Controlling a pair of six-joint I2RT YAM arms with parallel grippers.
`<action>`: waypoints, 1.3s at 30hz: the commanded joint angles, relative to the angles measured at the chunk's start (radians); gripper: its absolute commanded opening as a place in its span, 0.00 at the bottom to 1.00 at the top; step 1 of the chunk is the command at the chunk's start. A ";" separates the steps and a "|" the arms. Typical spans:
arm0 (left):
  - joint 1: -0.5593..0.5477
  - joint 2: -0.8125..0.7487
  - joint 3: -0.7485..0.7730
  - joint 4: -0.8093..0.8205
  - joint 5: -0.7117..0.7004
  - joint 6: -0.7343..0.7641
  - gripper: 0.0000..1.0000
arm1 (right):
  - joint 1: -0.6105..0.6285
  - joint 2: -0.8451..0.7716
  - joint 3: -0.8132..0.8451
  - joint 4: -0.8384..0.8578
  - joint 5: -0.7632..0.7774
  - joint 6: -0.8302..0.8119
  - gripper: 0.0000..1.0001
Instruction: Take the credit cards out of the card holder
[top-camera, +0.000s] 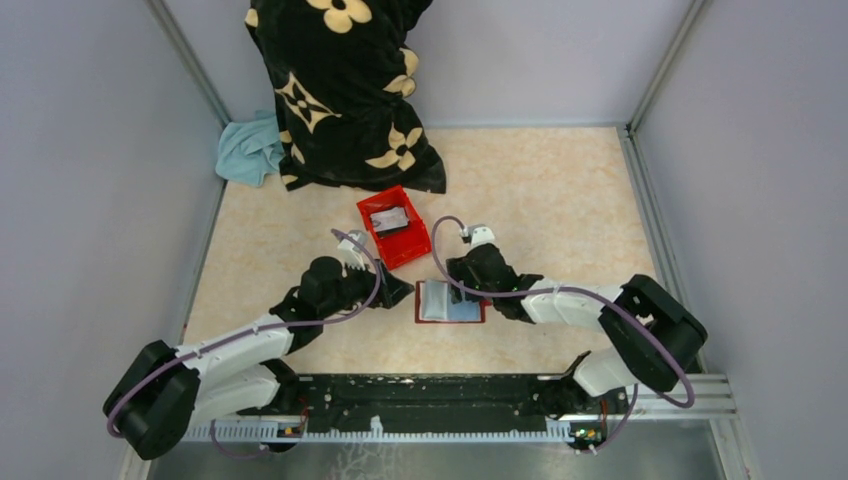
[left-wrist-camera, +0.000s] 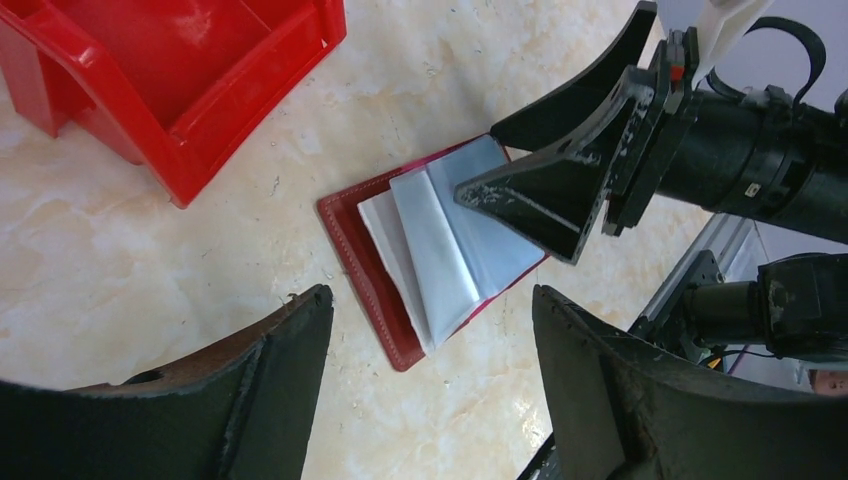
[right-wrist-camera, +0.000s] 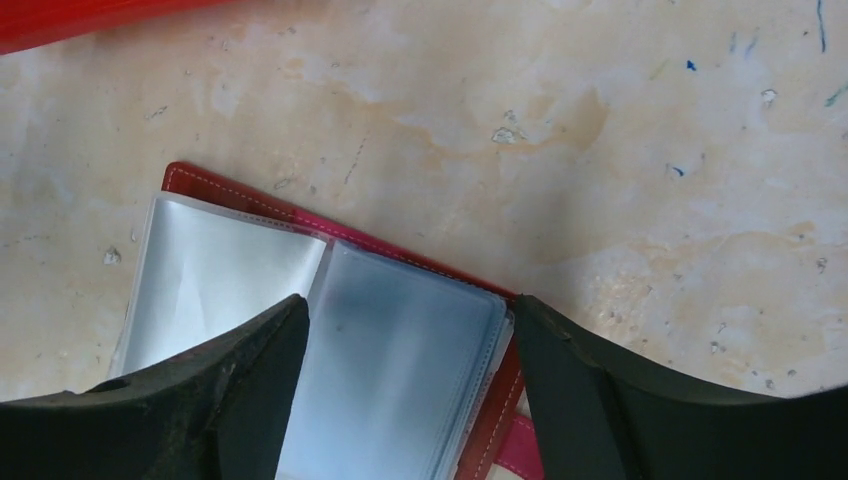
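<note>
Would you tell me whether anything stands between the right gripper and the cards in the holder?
No separate object does. The card holder lies open beneath the open right gripper; only its own translucent sleeves appear to cover the credit cards.

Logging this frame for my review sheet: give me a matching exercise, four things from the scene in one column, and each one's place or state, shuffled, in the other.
1. card holder
2. red box
3. blue cloth
4. right gripper

A. bunched in the far left corner
B. fingers apart, right over the card holder
C. lying open and flat, pale sleeves showing
D. bright plastic, just behind the card holder

Pairs: 1-C, 2-D, 3-A, 4-B
</note>
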 joint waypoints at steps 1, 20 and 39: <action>-0.005 0.014 -0.008 0.072 0.030 -0.018 0.78 | 0.084 -0.008 0.038 -0.063 0.110 0.050 0.78; -0.005 -0.066 -0.084 0.071 0.042 -0.020 0.77 | 0.287 0.095 0.112 -0.236 0.275 0.291 0.74; -0.005 -0.131 -0.109 0.027 0.014 -0.028 0.76 | 0.286 0.098 0.156 -0.217 0.302 0.260 0.32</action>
